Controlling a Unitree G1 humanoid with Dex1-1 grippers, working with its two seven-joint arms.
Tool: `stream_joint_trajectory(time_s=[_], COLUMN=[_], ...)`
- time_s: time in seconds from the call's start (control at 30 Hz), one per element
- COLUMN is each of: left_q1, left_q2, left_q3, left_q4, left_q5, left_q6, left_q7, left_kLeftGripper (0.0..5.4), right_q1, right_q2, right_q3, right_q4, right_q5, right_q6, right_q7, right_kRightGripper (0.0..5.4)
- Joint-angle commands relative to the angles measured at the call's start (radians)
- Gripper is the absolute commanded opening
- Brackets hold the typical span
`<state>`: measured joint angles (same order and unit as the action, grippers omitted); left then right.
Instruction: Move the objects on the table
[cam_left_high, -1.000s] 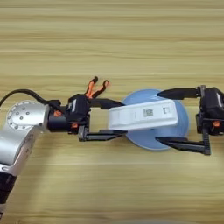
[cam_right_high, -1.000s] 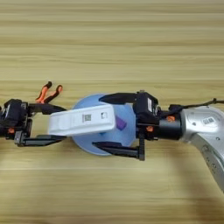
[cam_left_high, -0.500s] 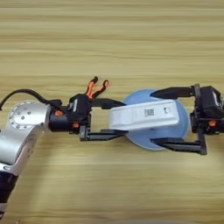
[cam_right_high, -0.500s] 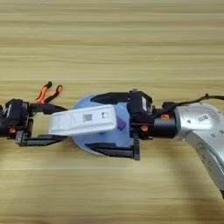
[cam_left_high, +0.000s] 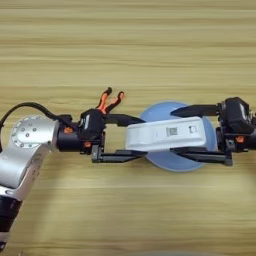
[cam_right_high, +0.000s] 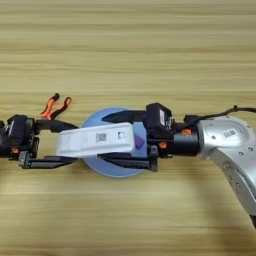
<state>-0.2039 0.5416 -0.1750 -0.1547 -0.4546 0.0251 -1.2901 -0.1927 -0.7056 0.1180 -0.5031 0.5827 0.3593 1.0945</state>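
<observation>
Carrying the white bar (cam_left_high: 166, 135) between both grippers, you should keep it level: left gripper (cam_left_high: 124, 138), jaws shut, and right gripper (cam_right_high: 120, 141), jaws closing, bracket its ends over the blue disc (cam_left_high: 161, 159). Tabletop (cam_left_high: 130, 55) is open toward twelve o'clock; orange pliers (cam_left_high: 110, 99) lie at ten.

Overhead stereo pair, shared table (cam_left_high: 128, 45)

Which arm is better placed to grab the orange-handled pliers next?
Left. The pliers lie just beyond the left end effector; the right end effector sits across the blue disc.
</observation>
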Motion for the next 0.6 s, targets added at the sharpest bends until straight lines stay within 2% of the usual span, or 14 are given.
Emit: stream_joint_trajectory(time_s=[0.03,0.27,0.6], left_q1=[-0.015,-0.017,-0.021], left_q2=[0.001,-0.002,-0.007], left_q3=[0.007,0.010,0.012], left_q4=[-0.009,-0.021,-0.019], left_q5=[0.002,-0.003,-0.003], left_q6=[-0.006,0.004,0.008], left_q7=[0.009,0.008,0.013], left_kLeftGripper=[2.85,2.85,2.84], right_q1=[-0.006,0.003,0.005], right_q2=[-0.003,-0.012,-0.013], right_q3=[0.022,0.029,0.029], right_q4=[0.017,0.042,0.045], right_q5=[-0.020,-0.045,-0.046], right_q6=[-0.008,-0.029,-0.039], right_q7=[0.019,0.033,0.043], right_kRightGripper=[3.10,2.99,2.98])
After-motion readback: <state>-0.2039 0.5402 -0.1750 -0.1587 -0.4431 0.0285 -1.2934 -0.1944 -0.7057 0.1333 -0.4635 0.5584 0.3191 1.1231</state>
